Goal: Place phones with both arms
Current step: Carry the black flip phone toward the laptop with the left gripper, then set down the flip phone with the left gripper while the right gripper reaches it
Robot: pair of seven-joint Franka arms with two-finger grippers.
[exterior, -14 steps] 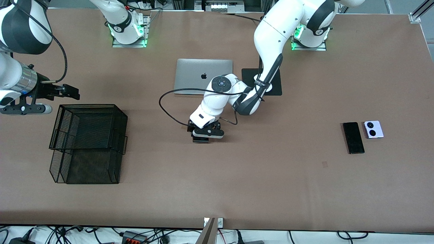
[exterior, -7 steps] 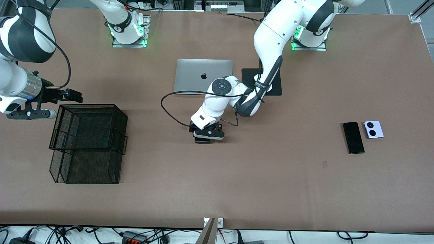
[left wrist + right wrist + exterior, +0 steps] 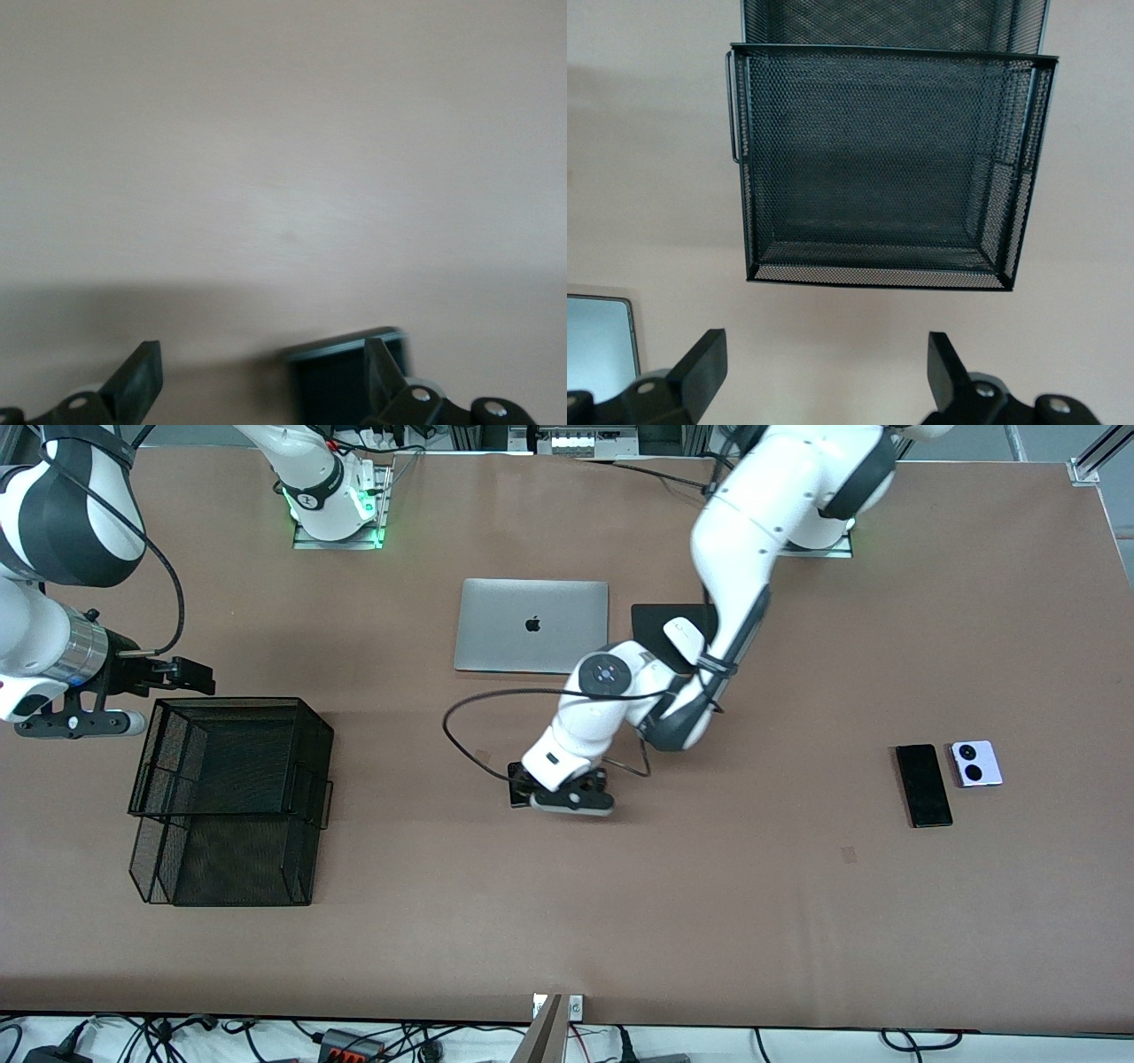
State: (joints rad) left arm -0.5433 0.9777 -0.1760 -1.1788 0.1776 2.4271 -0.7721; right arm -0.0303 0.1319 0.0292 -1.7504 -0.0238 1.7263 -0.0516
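In the front view, the left arm's black two-finger gripper (image 3: 567, 793) is hanging low over the middle of the brown table (image 3: 709, 921), with a squarish black phone (image 3: 517, 784) lying flat on the table just beside it and partly hidden under it. Its fingers cannot be made out from this camera. A longer black slab phone (image 3: 923, 785) and a squarish lavender-white phone with two black camera circles (image 3: 975, 763) are lying side by side, close together, toward the left arm's end of the table. A closed silver laptop (image 3: 531, 625) is sitting farther from the camera than the squarish black phone, and beside it a white mouse (image 3: 684, 638) is resting on a black mouse pad (image 3: 656, 624). The right arm is waiting, its black gripper (image 3: 188, 674) hovering just over the edge of a black wire-mesh two-tier tray (image 3: 230, 797) at the right arm's end of the table.

In the left wrist view, the left gripper's fingers (image 3: 142, 376) are standing spread wide apart, gripping nothing; the squarish black phone (image 3: 332, 381) is lying on the table, close against one finger.

In the right wrist view, the right gripper's fingers (image 3: 704, 363) are spread wide and empty above the table, with the mesh tray (image 3: 886, 168) ahead and a corner of the laptop (image 3: 598, 345) showing.
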